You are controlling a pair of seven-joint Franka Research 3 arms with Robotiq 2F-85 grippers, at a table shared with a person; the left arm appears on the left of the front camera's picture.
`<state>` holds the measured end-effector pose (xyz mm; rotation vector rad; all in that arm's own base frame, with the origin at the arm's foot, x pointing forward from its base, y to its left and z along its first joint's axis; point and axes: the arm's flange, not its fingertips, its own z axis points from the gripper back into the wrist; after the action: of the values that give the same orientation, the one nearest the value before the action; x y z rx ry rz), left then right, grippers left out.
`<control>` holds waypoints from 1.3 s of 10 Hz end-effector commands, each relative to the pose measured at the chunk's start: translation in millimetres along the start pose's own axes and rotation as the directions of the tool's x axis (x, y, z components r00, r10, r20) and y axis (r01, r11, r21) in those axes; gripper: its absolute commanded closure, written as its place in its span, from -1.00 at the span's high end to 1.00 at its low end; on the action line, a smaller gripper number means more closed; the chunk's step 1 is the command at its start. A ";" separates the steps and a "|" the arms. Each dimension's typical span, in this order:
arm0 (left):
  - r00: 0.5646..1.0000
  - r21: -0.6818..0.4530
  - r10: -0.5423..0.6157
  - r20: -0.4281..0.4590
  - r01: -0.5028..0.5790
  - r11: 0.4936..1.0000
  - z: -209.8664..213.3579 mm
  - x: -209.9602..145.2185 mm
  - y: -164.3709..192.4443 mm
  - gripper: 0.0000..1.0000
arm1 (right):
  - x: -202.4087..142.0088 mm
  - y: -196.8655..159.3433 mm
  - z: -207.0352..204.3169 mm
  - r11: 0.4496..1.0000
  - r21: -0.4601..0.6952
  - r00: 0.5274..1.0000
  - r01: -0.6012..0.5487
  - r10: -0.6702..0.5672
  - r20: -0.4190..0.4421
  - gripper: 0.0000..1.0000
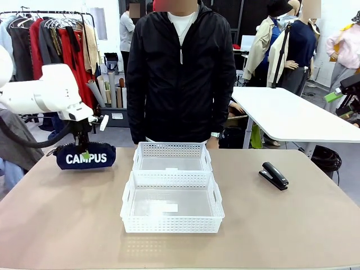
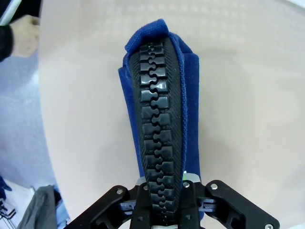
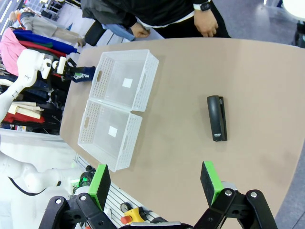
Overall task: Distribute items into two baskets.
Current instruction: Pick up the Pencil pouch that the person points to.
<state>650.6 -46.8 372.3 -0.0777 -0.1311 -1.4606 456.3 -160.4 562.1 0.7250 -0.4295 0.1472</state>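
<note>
Left wrist view gave me the grip. The left gripper was shut on the navy CAMPUS pouch, its fingers pinching the zip ridge from either side. The pouch's long axis ran straight away from the fingers, square to the line along which they close.

From the front I read the same hold, with the left gripper coming down on the pouch at about mid-length. The lettering faced me and the pouch lay lengthwise across the table. I could not tell whether it was clear of the surface.

What mattered for the coming carry was direction. The far basket stood just beside the pouch, off the pouch's end on the side toward my other arm. The near basket touched that basket on my side. I judged a sideways travel along the pouch's own length, after a lift over the rim, would serve.

The right gripper hung with its jaws spread wide and nothing between them. The black stapler lay well beyond its fingertips, a little toward one finger. Its long axis pointed along the fingers, and this arm was far the nearer to it.
</note>
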 end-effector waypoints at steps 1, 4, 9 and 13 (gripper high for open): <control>0.999 0.020 -0.024 0.037 0.023 1.000 38.7 -3.0 -5.8 -1.00 | 1.6 1.4 0.4 1.000 -0.006 1.000 -0.005 0.005 0.011 1.00; 1.000 0.020 0.013 -0.025 -0.012 1.000 86.5 -5.4 -14.5 -1.00 | 1.6 1.4 0.4 1.000 -0.006 1.000 -0.005 0.005 0.011 1.00; 0.998 0.106 0.044 -0.035 -0.040 0.994 161.3 -18.0 -75.7 -1.00 | 1.6 1.4 0.4 1.000 -0.006 1.000 -0.005 0.005 0.011 1.00; 0.999 0.085 0.021 -0.034 -0.018 0.996 175.3 -22.1 -115.1 -1.00 | 1.6 1.4 0.4 1.000 -0.006 1.000 -0.005 0.005 0.011 1.00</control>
<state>535.6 -15.1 547.4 0.0273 -0.1693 -1.4211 456.4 -160.4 561.9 0.7250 -0.4292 0.1471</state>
